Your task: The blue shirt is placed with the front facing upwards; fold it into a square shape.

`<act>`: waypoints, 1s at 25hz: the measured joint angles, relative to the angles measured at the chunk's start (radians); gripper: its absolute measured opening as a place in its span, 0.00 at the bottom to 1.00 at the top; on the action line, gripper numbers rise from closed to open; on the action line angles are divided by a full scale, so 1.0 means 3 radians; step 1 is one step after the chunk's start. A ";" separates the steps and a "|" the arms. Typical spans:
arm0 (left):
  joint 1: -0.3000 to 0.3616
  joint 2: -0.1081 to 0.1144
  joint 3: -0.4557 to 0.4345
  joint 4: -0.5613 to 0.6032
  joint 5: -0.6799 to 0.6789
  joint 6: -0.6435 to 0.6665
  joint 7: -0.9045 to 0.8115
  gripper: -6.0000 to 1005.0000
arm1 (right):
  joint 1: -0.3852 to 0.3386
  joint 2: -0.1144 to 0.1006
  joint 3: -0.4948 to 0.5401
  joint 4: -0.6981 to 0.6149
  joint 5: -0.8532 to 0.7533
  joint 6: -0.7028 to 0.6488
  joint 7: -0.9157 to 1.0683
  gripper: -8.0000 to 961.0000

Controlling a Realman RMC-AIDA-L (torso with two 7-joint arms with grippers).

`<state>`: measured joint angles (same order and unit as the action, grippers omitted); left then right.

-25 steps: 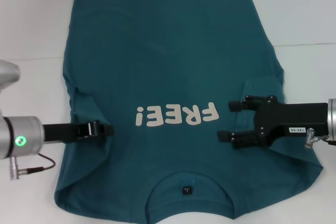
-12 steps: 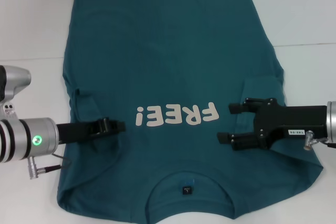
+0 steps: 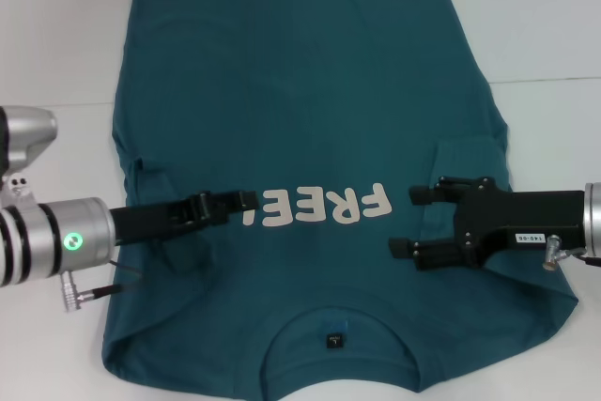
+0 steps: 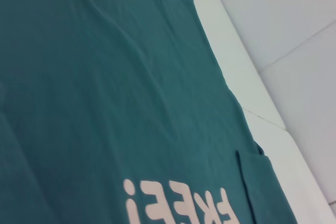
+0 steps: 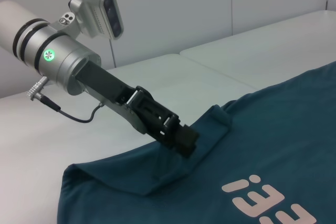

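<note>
Two sleeves are already turned in over the blue shirt, so the fold looks to be in its early part; the long side folds and the crosswise fold that would make a square are, by my reading, not yet done. The shirt lies flat, front up, on the white table, its collar nearest the robot and its hem farthest away.

The left gripper reaches inward over the chest, its tips just beside the "!" of the cream lettering, with the folded-in left sleeve bunched beneath and behind it. Its fingers look partly open above the sleeve cloth, which lies beneath them in the right wrist view.

The right gripper hovers at the other end of the lettering, its two fingers plainly apart and holding nothing; the right sleeve lies tucked flat under and behind it.

From the head view the left gripper seems merely to lie on the fabric. The right wrist view shows its tips empty above the sleeve. The left wrist view shows none of that arm's fingers, only the shirt body, the lettering and the tucked right sleeve beyond.
</note>
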<state>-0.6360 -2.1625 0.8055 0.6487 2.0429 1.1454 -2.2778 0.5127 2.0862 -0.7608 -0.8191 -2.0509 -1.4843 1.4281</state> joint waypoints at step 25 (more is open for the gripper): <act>0.0167 0.0270 -0.0007 0.0485 0.0572 0.0297 -0.0683 0.75 | -0.0011 0.0000 0.0000 0.0041 -0.0010 0.0113 0.0000 0.96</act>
<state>-0.5858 -2.0815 0.8033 0.7943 2.2144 1.2346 -2.4827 0.5093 2.0862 -0.7608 -0.8068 -2.0540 -1.4504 1.4282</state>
